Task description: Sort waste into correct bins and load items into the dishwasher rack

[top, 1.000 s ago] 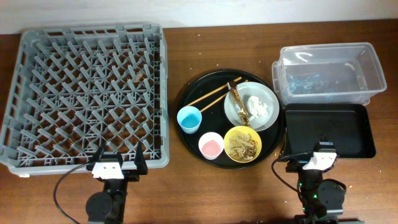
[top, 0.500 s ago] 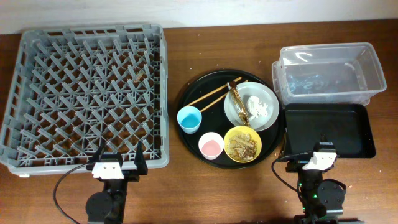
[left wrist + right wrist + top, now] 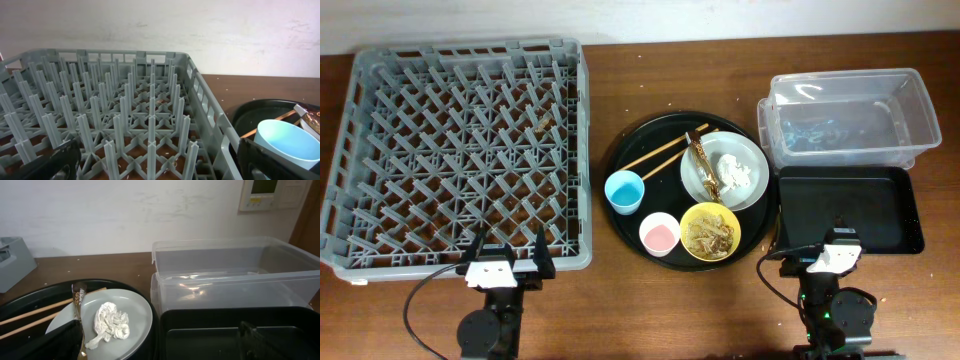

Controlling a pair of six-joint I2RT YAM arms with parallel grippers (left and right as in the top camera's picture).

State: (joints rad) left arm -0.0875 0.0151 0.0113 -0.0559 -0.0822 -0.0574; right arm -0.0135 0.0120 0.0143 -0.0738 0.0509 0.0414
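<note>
Task is barely starting: tissue [image 3: 736, 172] is lying on plate [image 3: 753, 150], rack [image 3: 470, 47] is holding no dishes; left tool [image 3: 510, 252], right tool [image 3: 155, 340] are hanging released.

wall [image 3: 100, 210]: white, scuffed | table [image 3: 670, 75]: dark wood | wall panel [image 3: 270, 192]: beige

Of my left claw [image 3: 160, 155] I see only two dark, blurred fingers [image 3: 47, 162] at the bottom corners, the rest cut off. The rack [image 3: 125, 115] runs out of that picture left and below. A finger hides the foot of the light-blue cup [image 3: 287, 142], and the plate [image 3: 311, 114] is a sliver at the right edge.

My right claw [image 3: 155, 337] shows the same blurred fingers [image 3: 45, 342]. There the wrapper [image 3: 77, 300] runs out at the bottom, the chopsticks [image 3: 35, 311] at the left, the clear tub [image 3: 235, 260] at the right.

From overhead, the brown specks [image 3: 540, 126] in the rack are too small to tell.
</note>
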